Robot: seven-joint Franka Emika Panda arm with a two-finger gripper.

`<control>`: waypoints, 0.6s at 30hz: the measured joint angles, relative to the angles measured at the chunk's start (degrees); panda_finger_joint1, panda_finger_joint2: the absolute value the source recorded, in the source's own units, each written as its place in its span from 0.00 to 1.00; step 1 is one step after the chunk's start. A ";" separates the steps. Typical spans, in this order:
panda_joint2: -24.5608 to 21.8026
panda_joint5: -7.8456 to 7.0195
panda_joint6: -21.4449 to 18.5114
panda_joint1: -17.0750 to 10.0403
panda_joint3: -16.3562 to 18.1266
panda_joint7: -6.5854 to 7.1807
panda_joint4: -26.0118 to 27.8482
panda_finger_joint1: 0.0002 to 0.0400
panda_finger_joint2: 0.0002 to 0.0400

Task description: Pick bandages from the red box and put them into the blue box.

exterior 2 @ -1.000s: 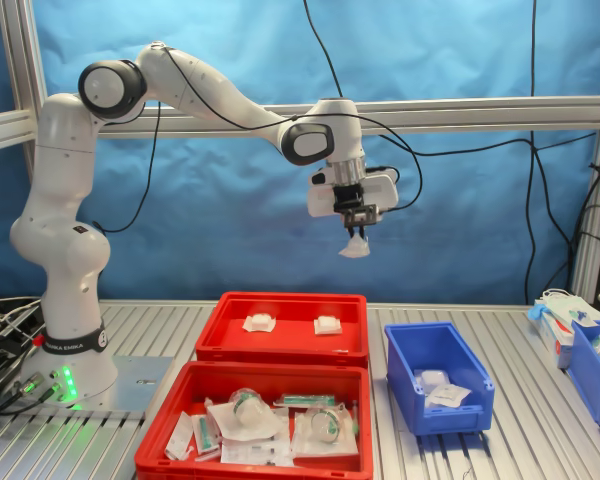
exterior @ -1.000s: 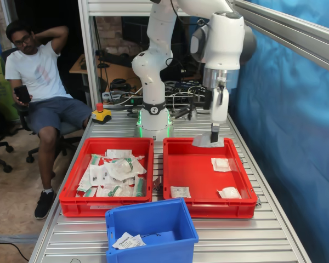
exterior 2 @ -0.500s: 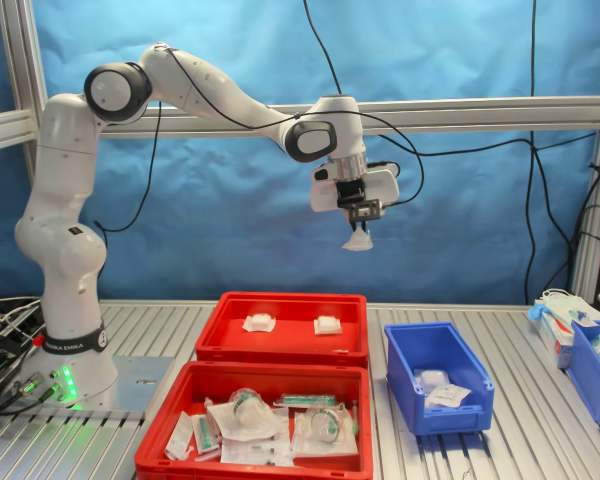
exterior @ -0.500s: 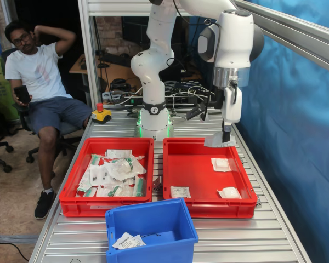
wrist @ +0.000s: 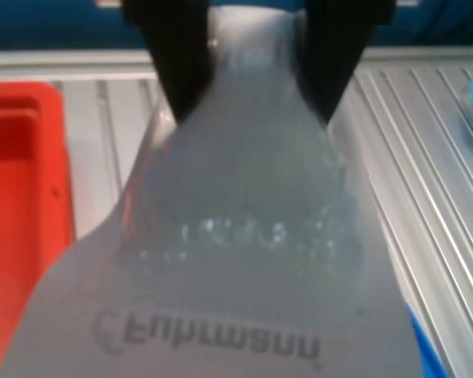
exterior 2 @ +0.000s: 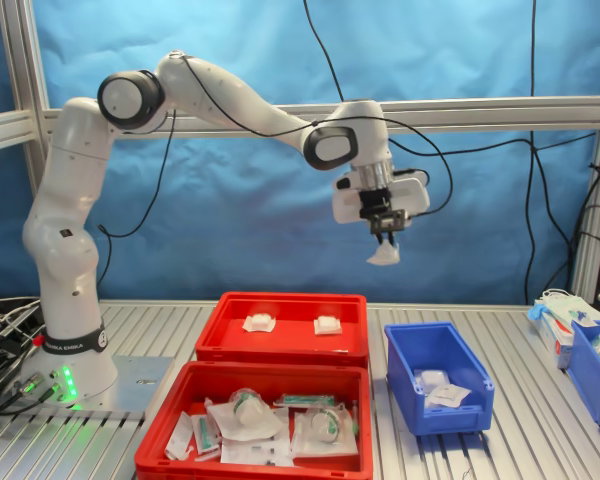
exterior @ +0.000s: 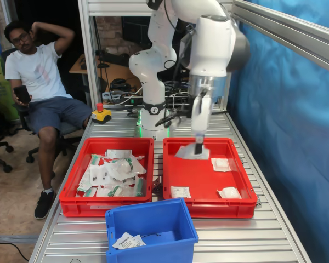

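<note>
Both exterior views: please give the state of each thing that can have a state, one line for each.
hand: shut on a bandage, raised in the air.
held bandage: hanging from the hand.
red box: three bandages inside, much floor bare.
blue box: open, a few packets on its floor.
second red crate: crowded with packets.

- One bandage (exterior 2: 384, 255), a puffy white pouch in clear wrap, hung high in the air from the gripper (exterior 2: 386, 238), pinched by its top edge.
- Three more bandages (exterior 2: 260, 322) (exterior 2: 327, 324) lay flat and apart in the red box (exterior 2: 280, 343).
- The blue box (exterior 2: 438, 380) was deep, with white pouches (exterior 2: 435, 381) inside.
</note>
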 joint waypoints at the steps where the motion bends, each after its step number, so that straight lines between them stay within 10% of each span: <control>1: 1.19 0.00 0.00 -1.29 0.18 0.00 1.12 0.16 0.16; 18: 11.44 0.00 0.00 -12.04 3.12 0.00 11.03 0.16 0.16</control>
